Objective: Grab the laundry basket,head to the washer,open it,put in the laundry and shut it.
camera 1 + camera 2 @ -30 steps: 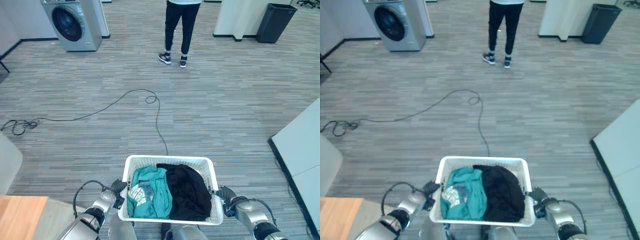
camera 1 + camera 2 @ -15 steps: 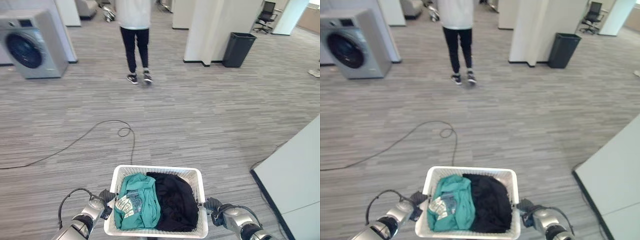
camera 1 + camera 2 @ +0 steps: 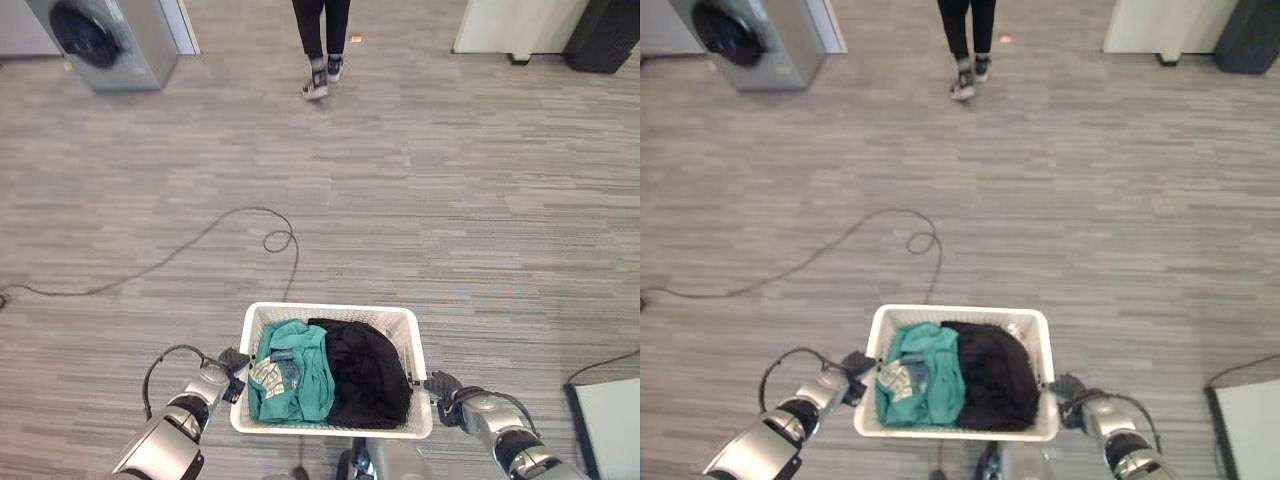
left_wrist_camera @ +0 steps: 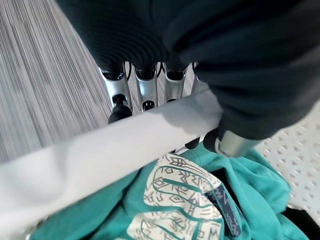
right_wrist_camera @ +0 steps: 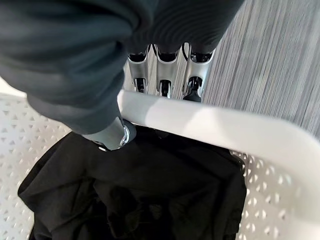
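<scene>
I carry a white perforated laundry basket (image 3: 328, 312) low in front of me. A teal printed garment (image 3: 292, 372) lies in its left half and a black garment (image 3: 368, 372) in its right. My left hand (image 3: 230, 365) is shut on the basket's left rim (image 4: 100, 150), fingers under it and thumb over. At the opposite side my right hand (image 3: 445, 385) is shut on the right rim (image 5: 210, 125) the same way. The grey washer (image 3: 105, 38) with its dark round door stands far off at the back left.
A person's legs and shoes (image 3: 322, 55) stand at the back centre. A thin dark cable (image 3: 262, 222) curls across the grey striped floor between me and the washer. A white pillar base (image 3: 515, 25) and a dark bin (image 3: 605, 30) are back right; a white panel corner (image 3: 610, 420) lies lower right.
The camera has tipped downward and turned, so washer, person and bin sit higher at the frame's top. The basket stays held between both hands.
</scene>
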Motion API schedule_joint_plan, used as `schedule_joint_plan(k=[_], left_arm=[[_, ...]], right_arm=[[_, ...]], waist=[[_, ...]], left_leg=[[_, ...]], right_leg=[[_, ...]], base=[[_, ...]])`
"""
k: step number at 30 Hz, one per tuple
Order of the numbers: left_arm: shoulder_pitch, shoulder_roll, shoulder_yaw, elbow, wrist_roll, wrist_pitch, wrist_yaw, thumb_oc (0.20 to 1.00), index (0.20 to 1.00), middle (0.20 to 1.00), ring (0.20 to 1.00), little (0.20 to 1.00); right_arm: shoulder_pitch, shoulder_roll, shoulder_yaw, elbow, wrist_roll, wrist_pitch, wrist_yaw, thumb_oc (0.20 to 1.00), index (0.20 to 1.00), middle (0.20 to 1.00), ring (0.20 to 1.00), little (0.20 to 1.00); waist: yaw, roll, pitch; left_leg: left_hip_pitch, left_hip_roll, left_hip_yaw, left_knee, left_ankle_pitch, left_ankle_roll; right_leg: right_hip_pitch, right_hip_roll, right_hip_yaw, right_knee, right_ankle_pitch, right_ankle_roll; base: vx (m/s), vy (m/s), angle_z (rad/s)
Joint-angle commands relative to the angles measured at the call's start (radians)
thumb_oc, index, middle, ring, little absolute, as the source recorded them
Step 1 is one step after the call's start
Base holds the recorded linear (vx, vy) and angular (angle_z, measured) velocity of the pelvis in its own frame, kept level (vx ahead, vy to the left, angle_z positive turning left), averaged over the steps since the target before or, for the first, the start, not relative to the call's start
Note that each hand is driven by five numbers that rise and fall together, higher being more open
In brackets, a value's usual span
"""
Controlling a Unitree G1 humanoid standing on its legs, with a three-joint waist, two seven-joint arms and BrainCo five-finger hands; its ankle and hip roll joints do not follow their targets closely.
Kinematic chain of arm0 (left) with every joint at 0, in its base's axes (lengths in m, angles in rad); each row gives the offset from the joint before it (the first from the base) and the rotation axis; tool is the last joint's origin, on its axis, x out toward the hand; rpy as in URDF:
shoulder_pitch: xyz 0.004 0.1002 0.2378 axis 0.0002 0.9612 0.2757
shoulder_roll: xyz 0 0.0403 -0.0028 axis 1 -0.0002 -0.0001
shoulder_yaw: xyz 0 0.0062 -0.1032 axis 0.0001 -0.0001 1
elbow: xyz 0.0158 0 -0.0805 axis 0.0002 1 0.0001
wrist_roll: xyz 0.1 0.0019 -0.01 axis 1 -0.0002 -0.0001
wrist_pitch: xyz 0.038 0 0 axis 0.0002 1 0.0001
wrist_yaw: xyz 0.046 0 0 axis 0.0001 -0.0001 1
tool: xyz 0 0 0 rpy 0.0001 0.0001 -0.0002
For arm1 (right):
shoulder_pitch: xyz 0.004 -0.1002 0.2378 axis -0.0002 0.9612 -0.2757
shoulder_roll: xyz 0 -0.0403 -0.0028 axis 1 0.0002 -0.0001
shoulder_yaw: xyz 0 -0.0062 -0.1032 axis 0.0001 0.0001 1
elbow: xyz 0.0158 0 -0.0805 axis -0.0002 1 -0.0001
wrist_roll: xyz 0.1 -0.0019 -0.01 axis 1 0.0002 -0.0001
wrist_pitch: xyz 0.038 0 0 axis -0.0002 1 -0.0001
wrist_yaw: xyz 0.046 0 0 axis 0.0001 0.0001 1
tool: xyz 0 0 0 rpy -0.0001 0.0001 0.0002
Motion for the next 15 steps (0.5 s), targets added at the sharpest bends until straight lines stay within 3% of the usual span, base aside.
schedule_joint_plan(k=[1,2,3,4,6,7,8,9,10,11,13,14,15], left_arm=[[0.028,-0.078,0.052,-0.045,-0.043,-0.057,-0.048,0.200,0.200,0.200,0.200,0.200],[0.035,-0.086,0.042,-0.044,-0.047,-0.050,-0.050,0.200,0.200,0.200,0.200,0.200],[0.035,-0.086,0.042,-0.044,-0.047,-0.050,-0.050,0.200,0.200,0.200,0.200,0.200],[0.039,-0.087,0.045,-0.040,-0.047,-0.049,-0.048,0.200,0.200,0.200,0.200,0.200],[0.033,-0.095,0.038,-0.025,-0.050,-0.045,-0.046,0.200,0.200,0.200,0.200,0.200],[0.023,-0.100,0.038,-0.022,-0.059,-0.045,-0.046,0.200,0.200,0.200,0.200,0.200],[0.023,-0.099,0.041,-0.022,-0.060,-0.048,-0.045,0.200,0.200,0.200,0.200,0.200],[0.024,-0.099,0.041,-0.022,-0.060,-0.049,-0.045,0.200,0.200,0.200,0.200,0.200],[0.025,-0.096,0.041,-0.025,-0.062,-0.050,-0.049,0.200,0.200,0.200,0.200,0.200],[0.030,-0.079,0.054,-0.035,-0.071,-0.057,-0.045,0.200,0.200,0.200,0.200,0.200],[0.030,-0.076,0.056,-0.040,-0.079,-0.065,-0.041,0.200,0.200,0.200,0.200,0.200],[0.028,-0.076,0.055,-0.033,-0.084,-0.067,-0.042,0.200,0.200,0.200,0.200,0.200],[0.035,-0.068,0.058,-0.031,-0.092,-0.069,-0.042,0.200,0.200,0.200,0.200,0.200]], right_arm=[[-0.007,-0.037,0.078,-0.053,0.059,-0.026,0.032,0.200,0.200,0.200,0.200,0.200],[0.000,-0.043,0.078,-0.046,0.080,-0.025,0.024,0.200,0.200,0.200,0.200,0.200],[0.000,-0.043,0.078,-0.046,0.080,-0.025,0.024,0.200,0.200,0.200,0.200,0.200],[0.000,-0.044,0.083,-0.040,0.083,-0.025,0.022,0.200,0.200,0.200,0.200,0.200],[-0.001,-0.045,0.085,-0.028,0.087,-0.021,0.013,0.200,0.200,0.200,0.200,0.200],[-0.002,-0.048,0.074,-0.031,0.101,-0.023,0.009,0.200,0.200,0.200,0.200,0.200],[0.000,-0.047,0.070,-0.035,0.101,-0.027,0.005,0.200,0.200,0.200,0.200,0.200],[0.000,-0.048,0.070,-0.035,0.101,-0.027,0.005,0.200,0.200,0.200,0.200,0.200],[0.000,-0.045,0.069,-0.034,0.104,-0.032,0.007,0.200,0.200,0.200,0.200,0.200],[-0.016,-0.034,0.083,-0.036,0.094,-0.049,0.009,0.200,0.200,0.200,0.200,0.200],[-0.028,-0.028,0.092,-0.028,0.091,-0.050,0.009,0.200,0.200,0.200,0.200,0.200],[-0.043,-0.021,0.100,-0.013,0.084,-0.049,0.018,0.200,0.200,0.200,0.200,0.200],[-0.042,-0.021,0.112,-0.021,0.073,-0.044,0.023,0.200,0.200,0.200,0.200,0.200]], waist=[[-0.026,0.109,-0.107],[-0.015,0.100,-0.100],[-0.016,0.097,-0.103],[-0.008,0.096,-0.104],[0.007,0.099,-0.102],[0.015,0.102,-0.103],[0.016,0.114,-0.105],[0.016,0.112,-0.104],[0.022,0.124,-0.105],[0.081,0.168,-0.106],[0.098,0.170,-0.107],[0.108,0.171,-0.112],[0.106,0.173,-0.117]], left_leg=[[0.054,0.018,-0.222,-0.051,0.278,-0.192],[0.000,0.102,-0.169,0.125,0.339,-0.203],[-0.004,0.099,-0.169,0.124,0.342,-0.202],[-0.016,0.133,-0.134,0.148,0.338,-0.191],[-0.078,0.126,-0.099,0.090,0.306,-0.179],[-0.146,0.067,-0.065,-0.057,0.252,-0.152],[-0.164,0.061,-0.028,-0.191,0.242,-0.141],[-0.160,0.058,-0.027,-0.197,0.244,-0.140],[-0.181,0.029,-0.025,-0.299,0.219,-0.138],[-0.256,-0.027,-0.097,-0.621,0.385,-0.133],[-0.289,-0.025,-0.105,-0.659,0.414,-0.139],[-0.300,-0.012,-0.100,-0.619,0.433,-0.144],[-0.272,-0.012,-0.098,-0.602,0.417,-0.123]], right_leg=[[-0.243,0.003,-0.072,-0.253,0.588,0.045],[-0.180,0.028,-0.084,-0.255,0.539,-0.006],[-0.184,0.025,-0.085,-0.256,0.541,-0.006],[-0.156,0.042,-0.093,-0.251,0.505,-0.029],[-0.109,0.051,-0.098,-0.261,0.477,-0.030],[-0.075,0.045,-0.107,-0.277,0.472,-0.002],[-0.068,0.049,-0.113,-0.277,0.454,0.012],[-0.067,0.047,-0.112,-0.276,0.454,0.013],[-0.036,0.056,-0.104,-0.278,0.431,0.029],[0.048,0.116,-0.037,-0.281,0.384,0.024],[0.074,0.121,-0.018,-0.276,0.360,0.020],[0.094,0.119,-0.001,-0.267,0.351,0.020],[0.094,0.114,0.011,-0.235,0.324,0.023]], base=[[0.45,-0.294,0.95],[0.29,-0.217,0.00],[0.46,-0.322,-1.06],[0.44,-0.175,-0.98],[0.49,-0.124,-0.19],[0.41,0.017,0.15],[0.41,0.020,-0.14],[0.34,0.064,-0.10],[0.73,0.103,0.18],[0.72,0.099,0.20],[0.56,0.052,-0.81],[0.54,0.086,-1.24],[0.33,0.072,-0.93]])
